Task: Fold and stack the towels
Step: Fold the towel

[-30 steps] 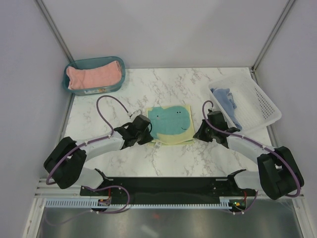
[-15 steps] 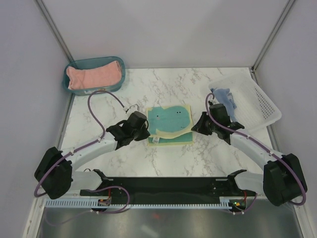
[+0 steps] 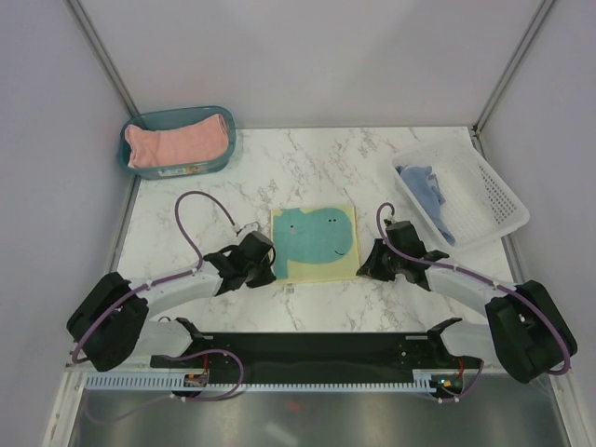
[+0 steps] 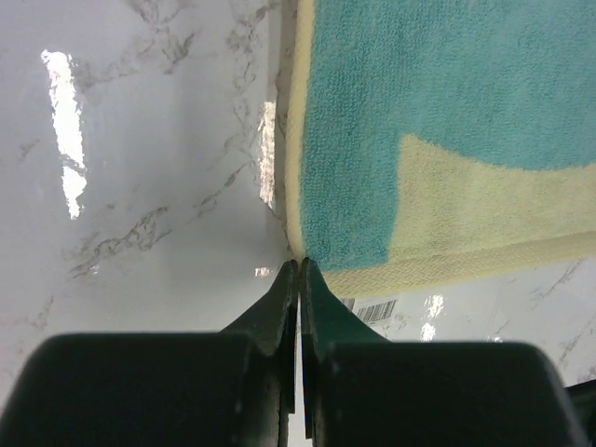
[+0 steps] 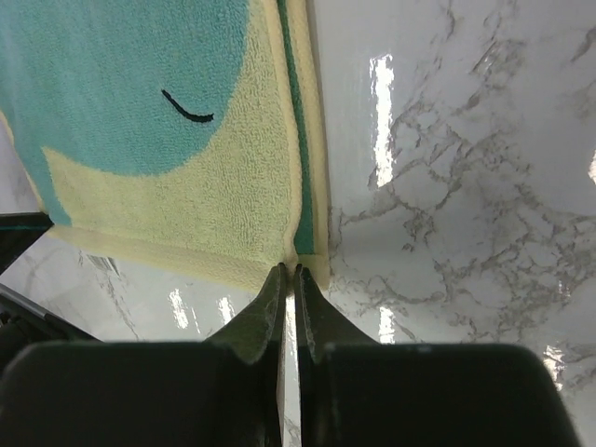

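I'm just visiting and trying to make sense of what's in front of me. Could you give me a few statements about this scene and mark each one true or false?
1. The whale towel lies flat on the table between the two arms. True.
2. The pink towel sits in the white basket. False: it is in the teal bin.
3. The blue towel is in the white basket. True.
4. Both arms' jaws stand wide open. False: both pairs are shut, with their tips at the whale towel's near corners.
5. The three towels are stacked in one pile. False: each lies in a separate place.
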Tool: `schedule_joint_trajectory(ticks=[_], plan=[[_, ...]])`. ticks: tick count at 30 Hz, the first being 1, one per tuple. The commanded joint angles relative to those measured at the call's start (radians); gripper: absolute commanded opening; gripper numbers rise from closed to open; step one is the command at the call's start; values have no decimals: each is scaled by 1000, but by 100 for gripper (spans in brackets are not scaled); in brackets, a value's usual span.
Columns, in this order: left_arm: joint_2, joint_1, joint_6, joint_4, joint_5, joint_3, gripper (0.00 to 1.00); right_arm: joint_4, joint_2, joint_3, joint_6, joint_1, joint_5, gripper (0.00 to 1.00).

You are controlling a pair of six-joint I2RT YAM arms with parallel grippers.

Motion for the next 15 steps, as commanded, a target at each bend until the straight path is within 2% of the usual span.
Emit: schedule_joint_trajectory(ticks=[1, 8, 15], plan=[[22, 1, 11, 74, 18, -13, 2, 65, 13, 1, -2, -2, 28, 0], [1, -1, 6, 74, 12, -30, 2, 59, 1, 3, -5, -1, 24, 0], [-78, 1, 28, -5, -1, 66, 2, -55, -34, 111, -53, -1, 48, 0]])
